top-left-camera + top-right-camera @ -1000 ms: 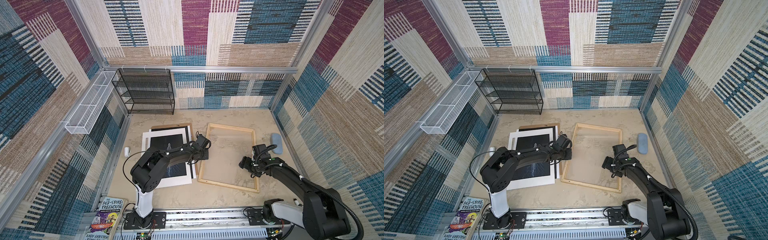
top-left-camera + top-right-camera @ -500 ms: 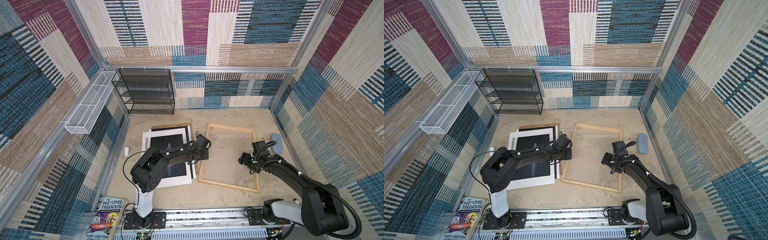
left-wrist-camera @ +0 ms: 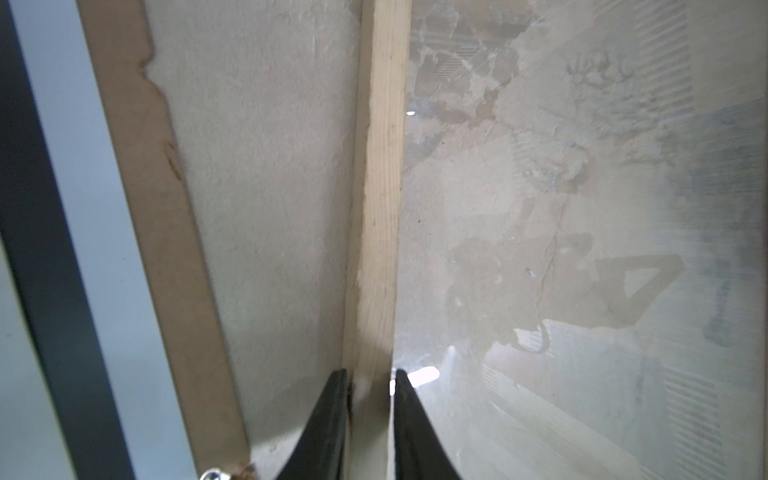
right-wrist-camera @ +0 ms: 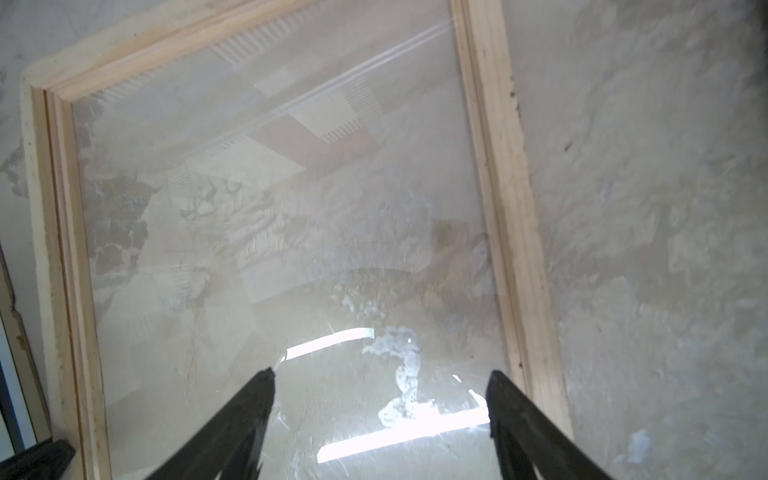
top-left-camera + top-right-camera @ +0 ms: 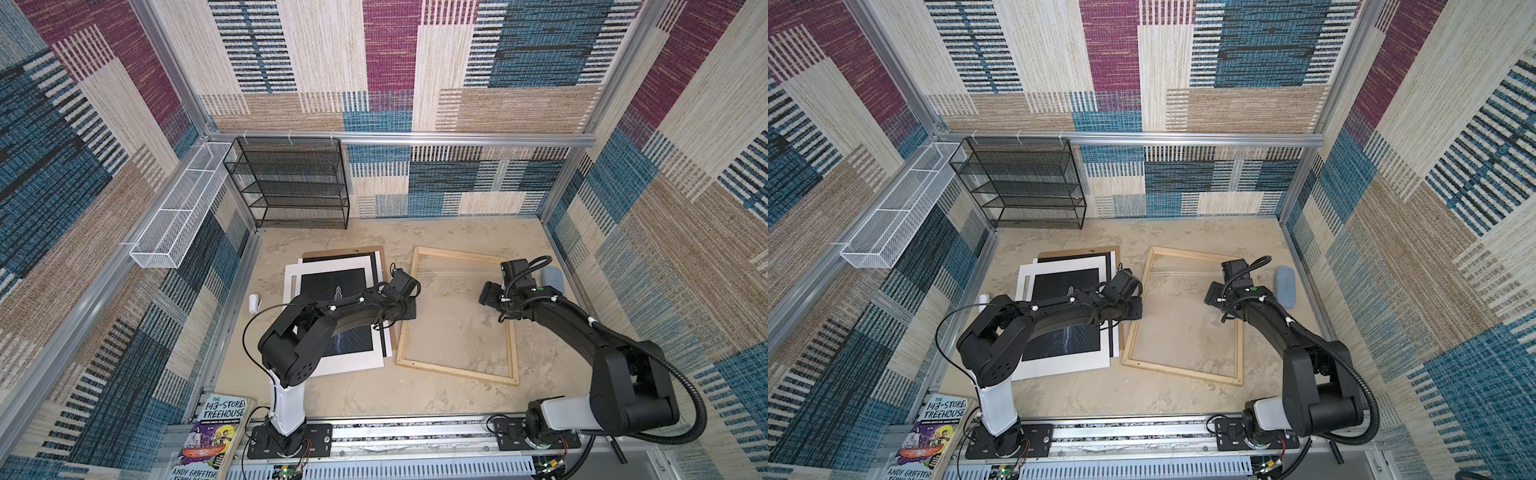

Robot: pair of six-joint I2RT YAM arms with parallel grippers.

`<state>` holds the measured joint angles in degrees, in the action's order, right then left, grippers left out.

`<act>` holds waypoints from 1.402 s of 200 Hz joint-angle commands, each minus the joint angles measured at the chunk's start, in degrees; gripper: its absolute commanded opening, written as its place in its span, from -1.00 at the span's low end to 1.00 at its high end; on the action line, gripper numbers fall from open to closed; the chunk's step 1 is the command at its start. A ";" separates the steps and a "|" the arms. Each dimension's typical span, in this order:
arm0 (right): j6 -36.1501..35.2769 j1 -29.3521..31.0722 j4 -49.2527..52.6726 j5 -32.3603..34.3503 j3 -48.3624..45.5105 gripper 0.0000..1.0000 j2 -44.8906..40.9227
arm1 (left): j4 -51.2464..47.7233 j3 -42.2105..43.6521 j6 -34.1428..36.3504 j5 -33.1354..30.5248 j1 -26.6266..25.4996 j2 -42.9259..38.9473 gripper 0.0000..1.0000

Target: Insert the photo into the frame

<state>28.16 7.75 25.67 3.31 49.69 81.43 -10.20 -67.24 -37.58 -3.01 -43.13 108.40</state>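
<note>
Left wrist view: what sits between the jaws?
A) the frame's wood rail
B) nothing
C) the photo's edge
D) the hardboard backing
A: a pale wood rail of the frame runs straight between the two black jaws of the left gripper.

Beige tabletop (image 5: 415,395) with frame (image 5: 457,372), hardboard (image 5: 345,252), rack (image 5: 291,183)

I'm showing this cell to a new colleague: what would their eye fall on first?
The pale wooden frame lying flat on the table, right of centre, stands out first, with the dark photo on a pile of sheets just left of it. The left gripper straddles the frame's left side, while the right gripper hangs wide open over its right half.
</note>
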 commanded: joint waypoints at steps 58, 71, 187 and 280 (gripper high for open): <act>-9.20 -5.74 -5.01 -0.67 12.34 0.64 11.44 | 1.72 1.32 -1.08 -0.50 -0.28 -2.05 -0.43; -10.66 -6.54 -5.27 -1.32 15.15 0.64 13.93 | 1.38 1.32 -0.85 -0.50 -0.46 -2.05 -0.47; -12.21 -7.57 -4.56 -3.28 29.76 0.62 32.90 | -1.05 1.13 -0.39 -2.54 -1.38 -1.85 -0.63; -13.20 -6.39 -6.75 -6.38 29.97 0.57 33.13 | -2.36 1.24 0.75 -4.29 -2.13 -3.19 -0.65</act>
<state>15.55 0.21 21.98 -0.69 80.44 116.38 -11.38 -66.02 -37.43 -6.13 -45.17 105.65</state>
